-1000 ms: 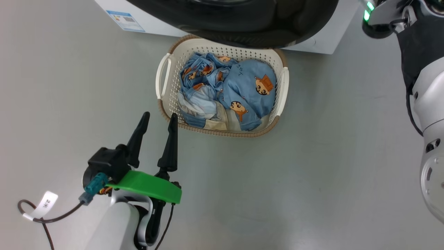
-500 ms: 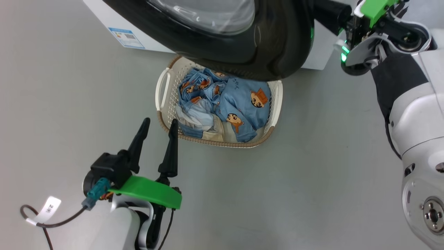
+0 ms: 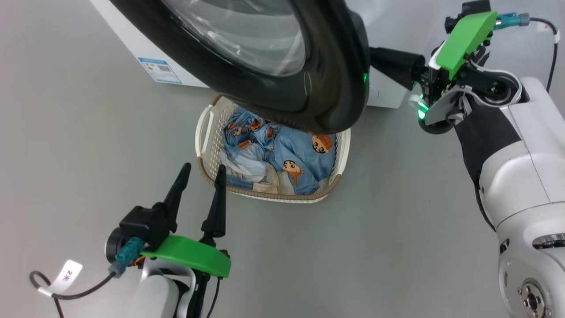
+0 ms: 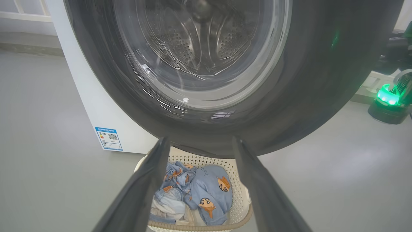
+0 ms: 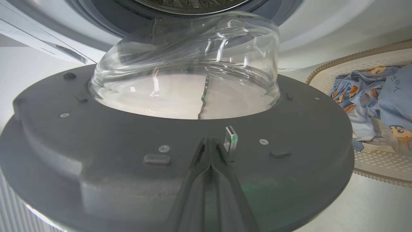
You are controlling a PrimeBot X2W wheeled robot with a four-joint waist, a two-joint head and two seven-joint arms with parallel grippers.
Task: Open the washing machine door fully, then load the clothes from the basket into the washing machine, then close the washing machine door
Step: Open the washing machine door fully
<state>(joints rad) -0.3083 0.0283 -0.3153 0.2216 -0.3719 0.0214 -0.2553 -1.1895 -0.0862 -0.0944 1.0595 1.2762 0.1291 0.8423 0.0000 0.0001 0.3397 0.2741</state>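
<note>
- Grey floor (image 3: 397,247) carries everything; the basket (image 3: 265,194) stands on it just before the washing machine (image 4: 91,96).
- Nearest, the left gripper (image 3: 204,166) hovers low beside the basket's near-left corner, fingers spread wide and empty, aimed at the door.
- Inside the basket lie the clothes (image 3: 287,150), a soft, light, limp heap, best pinched at a raised fold.
- Above its far end hangs the washing machine door (image 3: 340,79), part-swung. It looks rigid, and its glossy rim looks slippery, so its matte inner face near the latch suits pushing.
- Reaching across from the right, the right gripper (image 5: 210,143) has its fingers pressed together, empty, and seemingly against that face.
</note>
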